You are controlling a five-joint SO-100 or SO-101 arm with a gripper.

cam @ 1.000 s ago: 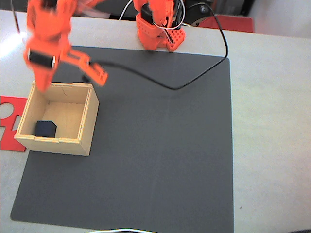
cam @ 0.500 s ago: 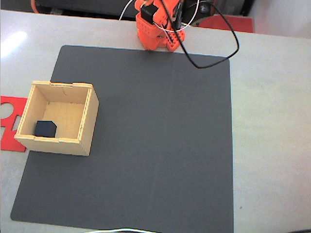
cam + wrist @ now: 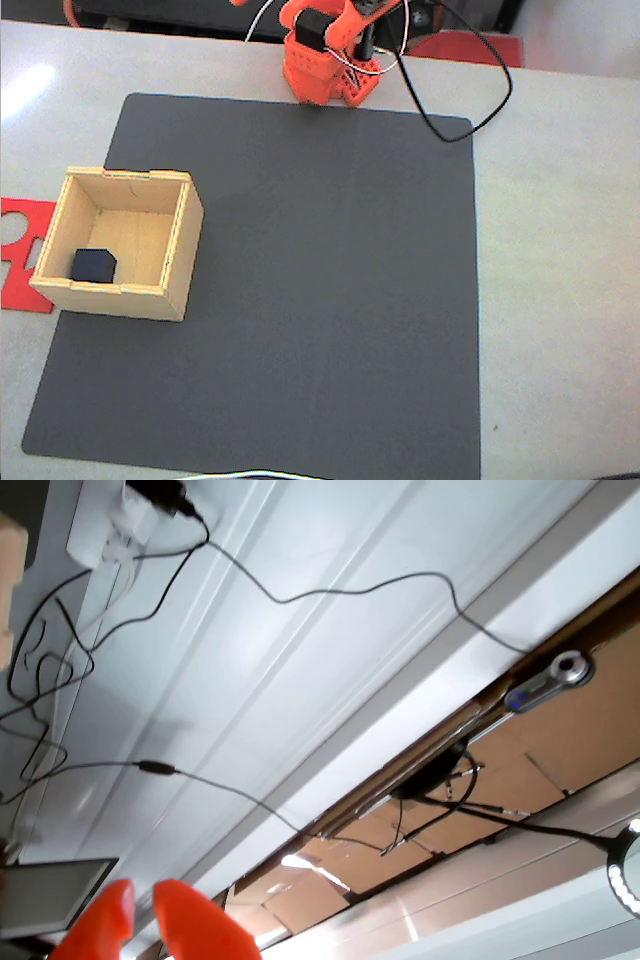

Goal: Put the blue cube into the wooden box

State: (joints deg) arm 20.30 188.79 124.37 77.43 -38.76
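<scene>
Cube (image 3: pixel 93 265) dark navy, sits inside the box (image 3: pixel 182 240), on its floor in the near-left corner as the fixed view shows it, close against the near and left walls. Box is pale wood, open top, notched edges, standing at the left edge of a dark grey mat (image 3: pixel 330 290), left wall about level with the mat's border. Just left of the box, a flat red cut-out sheet (image 3: pixel 20 225) lies on the table (image 3: pixel 560 250), partly tucked behind the box's left side. Mat covers most of the table; table surface is light grey-white. At the far edge of the mat, the orange arm base (image 3: pixel 322 65) stands, with white wires near it and a black cable (image 3: pixel 470 125) looping off to the right over the mat's far-right corner. A red object sits behind the base at the top right, unclear what. Wrist view points away from the table at a white panelled surface with thin black cables, brown cardboard and a ring light at the right edge; hand (image 3: pixel 140 910) shows at the bottom left as two orange fingertips with a narrow gap between them, nothing held.
</scene>
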